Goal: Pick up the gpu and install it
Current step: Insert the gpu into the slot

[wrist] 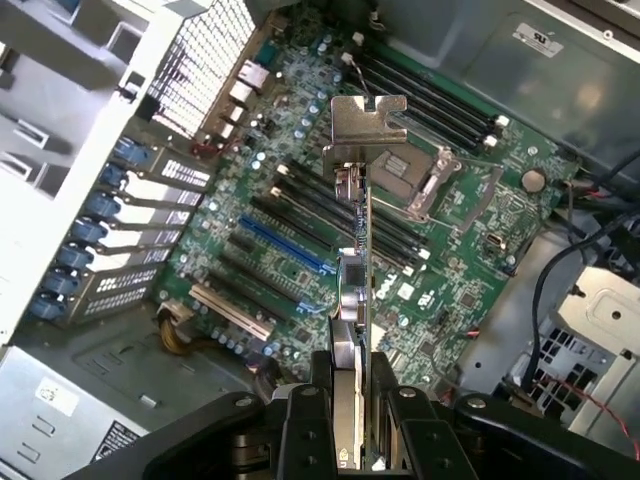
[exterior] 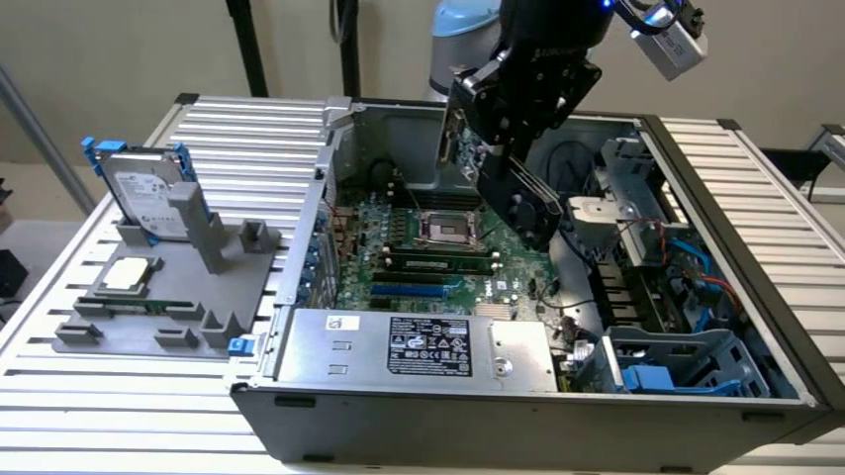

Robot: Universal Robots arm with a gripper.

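Black gripper (wrist: 355, 405), jaws clamped on thin flat gpu (wrist: 353, 285), bent silver metal bracket (wrist: 366, 125), seemingly clear above green motherboard (wrist: 480, 205)

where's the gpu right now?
The gpu is clamped in the gripper, tilted above the motherboard inside the open case, near the CPU socket, upper centre of the exterior view.

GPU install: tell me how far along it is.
Done: the gpu has been picked up and is over the open computer case. In hand: the jaws are shut on the card, holding it above the motherboard. Left: it is not yet seated in any of the expansion slots, and its metal bracket is not yet against the case wall.
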